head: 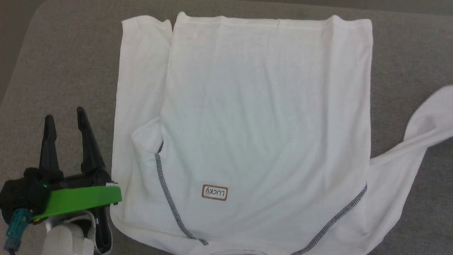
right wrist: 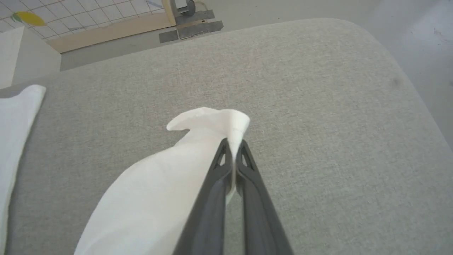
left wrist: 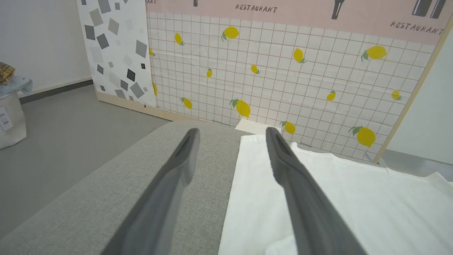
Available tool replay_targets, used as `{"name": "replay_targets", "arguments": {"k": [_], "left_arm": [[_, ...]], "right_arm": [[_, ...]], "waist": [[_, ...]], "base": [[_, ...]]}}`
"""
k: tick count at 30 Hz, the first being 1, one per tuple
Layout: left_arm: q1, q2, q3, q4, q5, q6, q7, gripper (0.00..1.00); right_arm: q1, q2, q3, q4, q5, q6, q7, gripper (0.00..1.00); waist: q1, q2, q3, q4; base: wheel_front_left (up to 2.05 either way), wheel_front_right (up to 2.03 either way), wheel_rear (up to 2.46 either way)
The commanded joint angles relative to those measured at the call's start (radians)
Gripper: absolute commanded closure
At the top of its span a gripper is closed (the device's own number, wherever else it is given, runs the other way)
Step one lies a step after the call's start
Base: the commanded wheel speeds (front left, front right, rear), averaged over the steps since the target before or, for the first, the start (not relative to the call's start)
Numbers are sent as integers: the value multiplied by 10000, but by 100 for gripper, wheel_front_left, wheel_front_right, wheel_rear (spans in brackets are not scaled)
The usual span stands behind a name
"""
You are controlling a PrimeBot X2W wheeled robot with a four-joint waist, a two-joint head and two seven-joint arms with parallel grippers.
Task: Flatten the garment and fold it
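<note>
The white long-sleeved garment (head: pixel 262 117) lies spread on the grey cushion, collar toward me, with dark stitched seams and a brown LUCKY patch (head: pixel 214 192). One sleeve is folded along the body's left side. The other sleeve (head: pixel 421 134) trails off to the right. My left gripper (head: pixel 65 115) stands open over bare cushion just left of the garment (left wrist: pixel 336 198), fingers (left wrist: pixel 184 156) apart with nothing between them. My right gripper (right wrist: pixel 233 145) is shut on the sleeve's cuff end (right wrist: pixel 212 122), lifted a little above the cushion.
The grey upholstered surface (head: pixel 67 63) has rounded edges, with floor beyond (left wrist: pixel 63 117). A lemon-patterned panel (left wrist: pixel 283 71) stands behind the cushion's far edge. A pale bag (left wrist: pixel 10 117) sits on the floor at the left. A white box corner (right wrist: pixel 21 53) shows at the far left.
</note>
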Motion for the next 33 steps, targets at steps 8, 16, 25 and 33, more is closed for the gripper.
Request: {"name": "replay_targets", "arguments": {"k": [8,16,25,33], "left_arm": [[768,-38,148,-162,53,144,-47,0],[1043,-39,271,-215,43,246,-47,0],[1241,-39,303,-265,-21,310,-47,0],[1394,-39,273,-252,-69,365,-47,0]], "right_arm": [[2451,12,-1569,-2167,339,-15,1044,100],[2940,-54,-1764,-3236,-149,-15,1126,100],[2866,-489,-1613,-3278,-322,-15,831,100],[3299,-452,1155,-4562,1911,-15,1263,100]], "waist": [[-1,-1,-1413,-869],[-1,-1,-1879,-1030],[-1,-1,-2148,-929],[-1,-1,-2257,-895]], "base": [[0,0,0],[0,0,0],[0,0,0],[0,0,0]]}}
